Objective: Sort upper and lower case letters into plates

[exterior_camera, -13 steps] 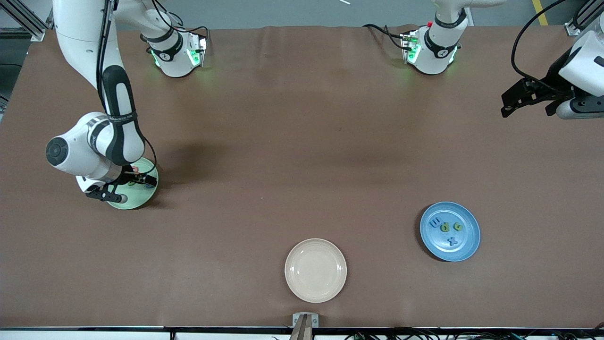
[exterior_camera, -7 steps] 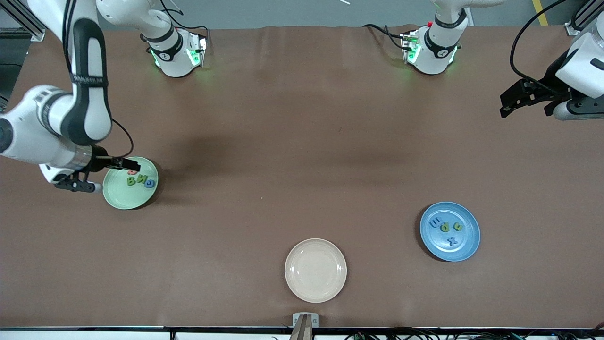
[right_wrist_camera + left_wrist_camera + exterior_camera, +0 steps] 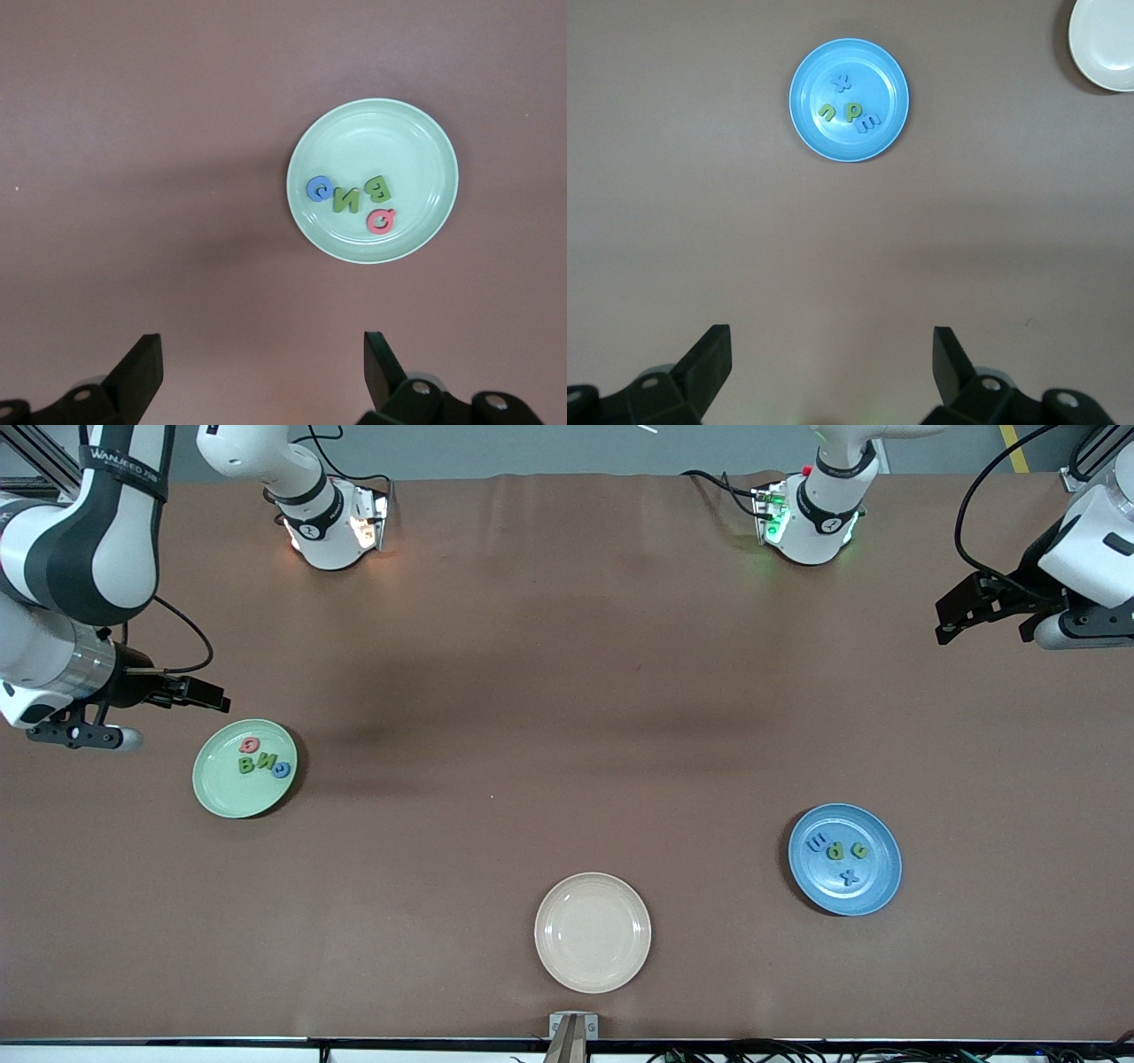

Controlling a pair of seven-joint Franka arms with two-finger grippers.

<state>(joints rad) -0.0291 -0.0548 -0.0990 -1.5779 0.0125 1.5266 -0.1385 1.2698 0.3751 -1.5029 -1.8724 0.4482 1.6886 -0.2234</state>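
Withdrawing right gripper [image 3: 208, 701] from above green plate [image 3: 221, 797], jaws wide, empty; four letters [image 3: 262, 761] left there. Left gripper [image 3: 952, 624] waited wide, empty. Sorting looked finished.

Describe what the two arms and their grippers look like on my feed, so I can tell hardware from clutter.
Both arms have glossy white shells with black joint bands. The right arm's black band carries small white lettering, and a thin black cable loops near its silver wrist ring. The right gripper and left gripper are black, with two wedge-shaped fingers each. Black cables trail above the left arm's wrist. The round bases glow, one green, one orange-pink.
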